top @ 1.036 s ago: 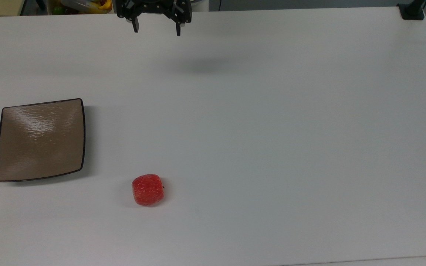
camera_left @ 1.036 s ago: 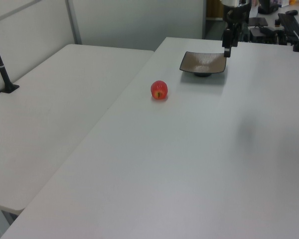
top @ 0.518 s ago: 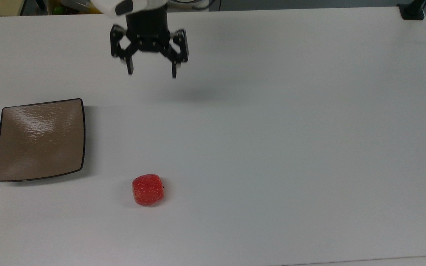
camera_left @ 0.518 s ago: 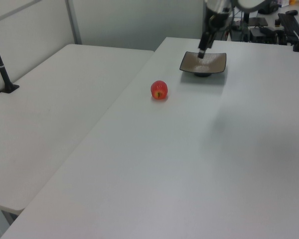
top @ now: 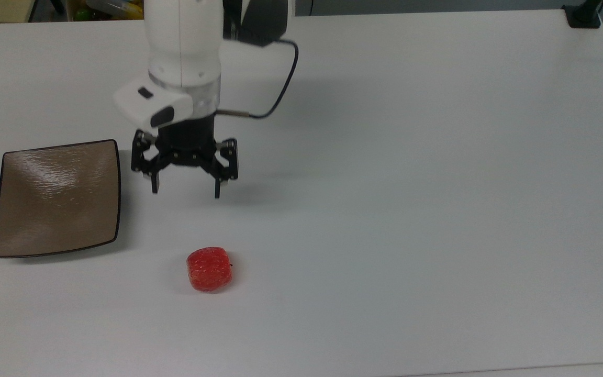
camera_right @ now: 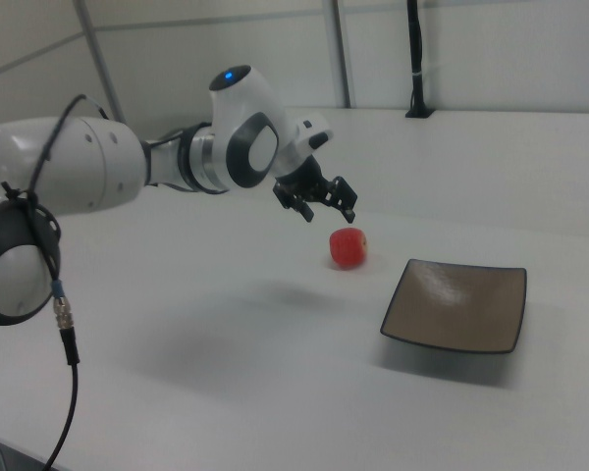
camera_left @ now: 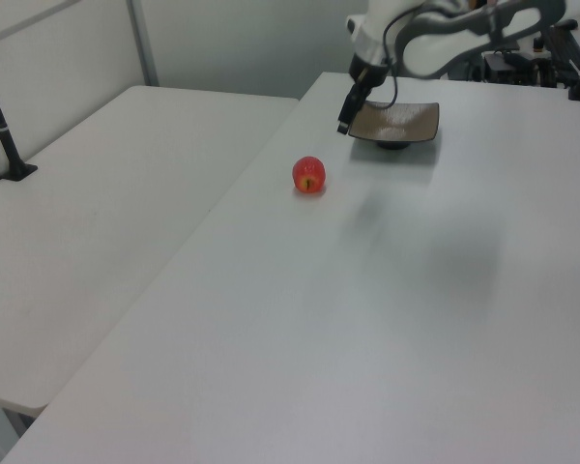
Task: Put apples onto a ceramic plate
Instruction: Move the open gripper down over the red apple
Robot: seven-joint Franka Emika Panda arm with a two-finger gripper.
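Observation:
A small red apple (top: 209, 269) (camera_left: 308, 174) (camera_right: 348, 247) lies on the white table, apart from the plate. The square tan-brown ceramic plate (top: 56, 198) (camera_left: 394, 122) (camera_right: 455, 305) sits bare at the top view's left. My gripper (top: 185, 191) (camera_left: 342, 126) (camera_right: 327, 213) hangs open above the table, on my side of the apple, with nothing between its fingers. In the top view it is above the apple in the picture, slightly to its left, and just right of the plate's upper right corner.
The white table (top: 411, 183) stretches wide to the top view's right. A black post base (top: 583, 15) stands at its far right corner. A second white table (camera_left: 106, 193) adjoins on the left view's left, with a black stand (camera_left: 5, 135) on it.
The arm has swung out over the table. In the top view the open gripper travelled from the upper edge down toward the apple. Apple and plate have not moved.

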